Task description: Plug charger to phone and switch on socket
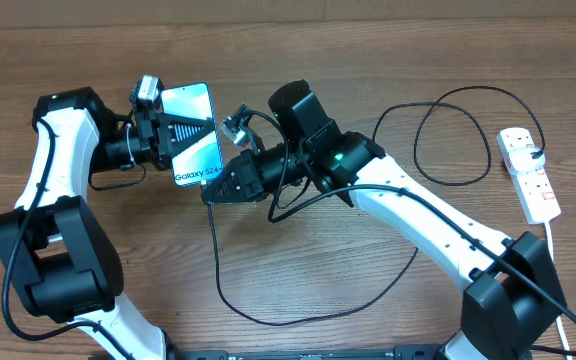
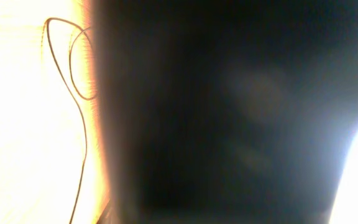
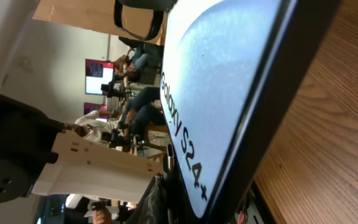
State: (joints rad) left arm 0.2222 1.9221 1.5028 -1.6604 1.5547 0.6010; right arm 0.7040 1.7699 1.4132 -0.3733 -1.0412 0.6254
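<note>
The phone [image 1: 198, 155] is held up off the table with its blue "Galaxy S24" screen facing up. My left gripper [image 1: 208, 127] is shut on it, one black finger lying across the screen. My right gripper [image 1: 211, 191] is shut at the phone's lower edge, and the charger cable [image 1: 215, 250] comes out from its tip. The right wrist view shows the phone screen [image 3: 229, 81] very close, with a small connector tip [image 3: 169, 155] by its bottom edge. In the left wrist view a dark surface fills most of the picture and hides the fingers. The white socket [image 1: 530, 175] lies far right.
The black cable loops across the wood in front of the right arm and again behind it, ending at a plug in the socket. The left wrist view shows part of the cable [image 2: 84, 149]. A white cord [image 1: 558, 280] runs from the socket toward the front edge.
</note>
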